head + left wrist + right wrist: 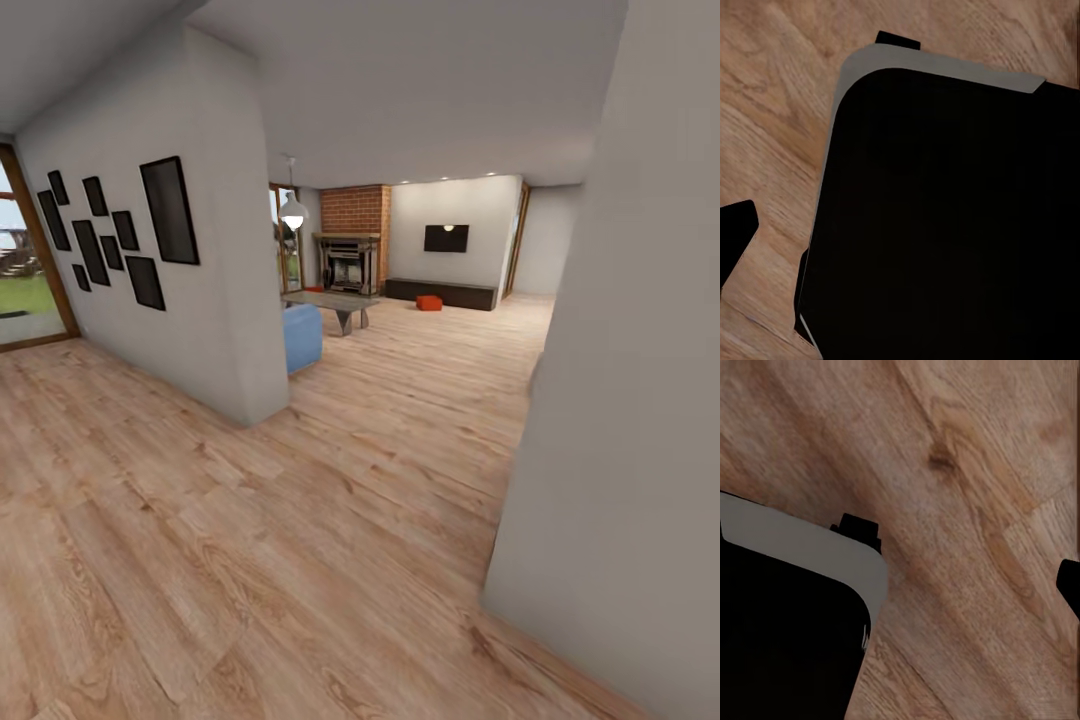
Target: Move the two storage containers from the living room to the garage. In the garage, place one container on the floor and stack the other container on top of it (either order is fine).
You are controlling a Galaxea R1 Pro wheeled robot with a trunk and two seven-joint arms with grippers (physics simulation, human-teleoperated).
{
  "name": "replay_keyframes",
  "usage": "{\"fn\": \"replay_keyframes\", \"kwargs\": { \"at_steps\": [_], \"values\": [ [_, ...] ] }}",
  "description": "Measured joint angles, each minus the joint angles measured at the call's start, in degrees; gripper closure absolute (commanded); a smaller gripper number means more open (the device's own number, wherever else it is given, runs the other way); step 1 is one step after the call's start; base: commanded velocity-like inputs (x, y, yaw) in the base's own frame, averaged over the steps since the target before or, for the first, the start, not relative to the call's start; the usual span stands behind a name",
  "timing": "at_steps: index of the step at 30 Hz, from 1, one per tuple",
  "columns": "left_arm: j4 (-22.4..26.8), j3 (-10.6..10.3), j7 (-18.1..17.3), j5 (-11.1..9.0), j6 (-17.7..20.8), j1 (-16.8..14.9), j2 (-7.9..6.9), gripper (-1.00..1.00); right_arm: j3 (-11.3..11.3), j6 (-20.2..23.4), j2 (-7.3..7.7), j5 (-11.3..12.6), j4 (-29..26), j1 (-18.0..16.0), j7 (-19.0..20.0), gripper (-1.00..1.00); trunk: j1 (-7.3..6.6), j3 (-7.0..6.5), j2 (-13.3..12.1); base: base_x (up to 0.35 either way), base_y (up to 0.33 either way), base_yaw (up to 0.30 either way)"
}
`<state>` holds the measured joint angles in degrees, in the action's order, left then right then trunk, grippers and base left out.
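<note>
Wall frames (120,235): a cluster of black rectangular frames on the pale partition wall at left, the largest nearest the wall's end.
Partition wall (235,290): pale grey, its corner standing on the planks left of centre.
Near wall (640,400): plain grey, close at right, hiding what is behind it.
Blue seat (303,336): light blue, just past the partition's corner.
Low table (332,301): grey top, beyond the blue seat.
Pendant lamp (293,210): white globe hanging above the table.
Glass door (22,270): wood-framed, far left, with grass outside.
</note>
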<state>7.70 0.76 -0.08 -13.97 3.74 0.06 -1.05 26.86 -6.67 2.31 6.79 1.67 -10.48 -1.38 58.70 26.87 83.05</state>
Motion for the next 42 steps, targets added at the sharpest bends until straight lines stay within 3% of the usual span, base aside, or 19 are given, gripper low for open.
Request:
{"fn": "replay_keyframes", "kwargs": {
  "at_steps": [42],
  "values": [
    [0.02, -0.03, -0.08, 0.0, 0.19, -0.01, -0.06, -1.0, 0.16, 0.03, 0.0, -0.02, 0.0, 0.0, 0.11, -1.0, 0.0, 0.0, 0.0, 0.324, 0.125, 0.0]
  ]
}}
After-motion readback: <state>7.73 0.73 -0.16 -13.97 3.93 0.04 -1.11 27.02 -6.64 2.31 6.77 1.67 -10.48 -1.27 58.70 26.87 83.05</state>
